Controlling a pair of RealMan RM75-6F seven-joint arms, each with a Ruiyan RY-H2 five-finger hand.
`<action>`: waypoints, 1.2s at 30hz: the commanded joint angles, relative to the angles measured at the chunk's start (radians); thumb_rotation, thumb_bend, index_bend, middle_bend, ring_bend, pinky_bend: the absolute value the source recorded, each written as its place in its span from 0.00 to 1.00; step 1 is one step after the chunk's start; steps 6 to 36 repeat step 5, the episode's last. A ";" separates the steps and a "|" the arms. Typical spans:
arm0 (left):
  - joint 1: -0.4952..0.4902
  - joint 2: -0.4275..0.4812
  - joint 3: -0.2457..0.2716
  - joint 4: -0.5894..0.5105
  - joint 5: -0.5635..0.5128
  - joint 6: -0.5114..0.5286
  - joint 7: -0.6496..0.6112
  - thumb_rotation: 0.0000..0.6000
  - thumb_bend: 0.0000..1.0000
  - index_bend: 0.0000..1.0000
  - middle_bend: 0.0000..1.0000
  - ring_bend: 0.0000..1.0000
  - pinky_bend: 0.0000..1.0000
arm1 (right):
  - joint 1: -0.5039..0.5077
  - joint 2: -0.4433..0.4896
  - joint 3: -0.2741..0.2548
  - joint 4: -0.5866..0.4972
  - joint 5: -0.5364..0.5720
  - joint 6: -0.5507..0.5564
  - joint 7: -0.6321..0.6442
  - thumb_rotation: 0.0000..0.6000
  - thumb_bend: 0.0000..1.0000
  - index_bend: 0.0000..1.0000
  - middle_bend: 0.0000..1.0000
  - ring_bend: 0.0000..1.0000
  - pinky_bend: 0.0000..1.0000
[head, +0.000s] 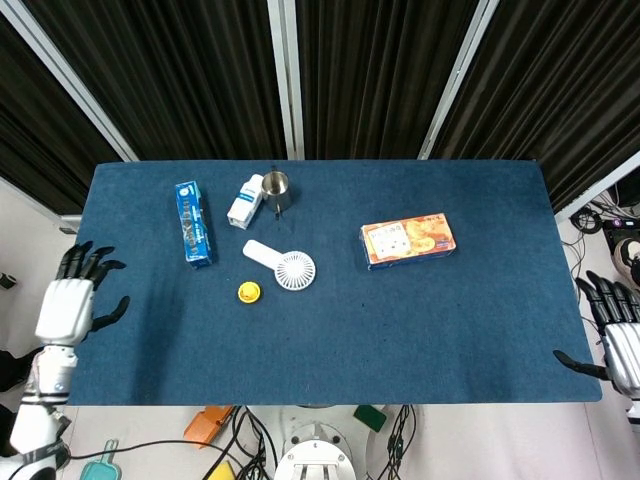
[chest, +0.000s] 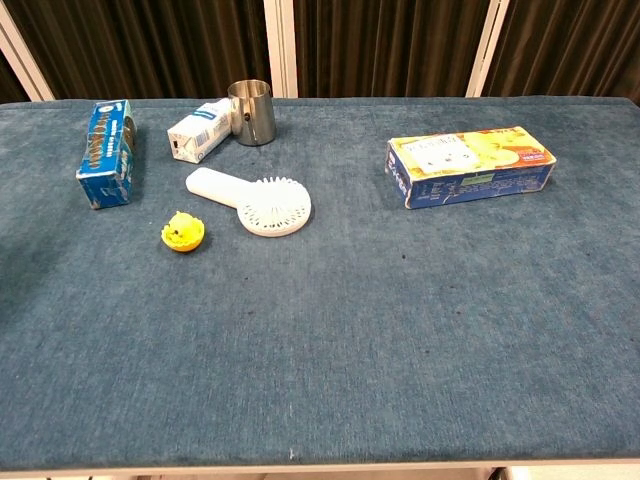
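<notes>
The robot's left hand hung with fingers spread and nothing in them at the left edge of the blue table, seen only from the head camera. The right hand hovered off the far right edge, fingers likewise apart and empty. Neither touched anything.

Nearest the left hand lay a long blue carton, flat on the cloth; beyond it a small yellow duck toy sat upright, just beside a white handheld fan but apart from it. Farther back, a small white-and-blue milk carton lay on its side against a steel cup. Well to the right rested an orange-and-blue snack box.

Any approach to the duck would likely go best from the open left side, low and slow, fingers closing around its rounded body without nudging the fan's handle; the toy looked light and apt to roll.
</notes>
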 joint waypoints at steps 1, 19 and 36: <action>0.081 0.059 0.056 -0.029 0.048 0.072 -0.030 1.00 0.30 0.31 0.14 0.04 0.00 | 0.002 -0.001 -0.001 -0.004 -0.005 0.000 -0.007 1.00 0.14 0.00 0.01 0.00 0.03; 0.135 0.090 0.089 -0.044 0.080 0.112 -0.055 1.00 0.30 0.31 0.14 0.04 0.00 | 0.007 -0.001 -0.002 -0.016 -0.015 -0.003 -0.023 1.00 0.14 0.00 0.01 0.00 0.03; 0.135 0.090 0.089 -0.044 0.080 0.112 -0.055 1.00 0.30 0.31 0.14 0.04 0.00 | 0.007 -0.001 -0.002 -0.016 -0.015 -0.003 -0.023 1.00 0.14 0.00 0.01 0.00 0.03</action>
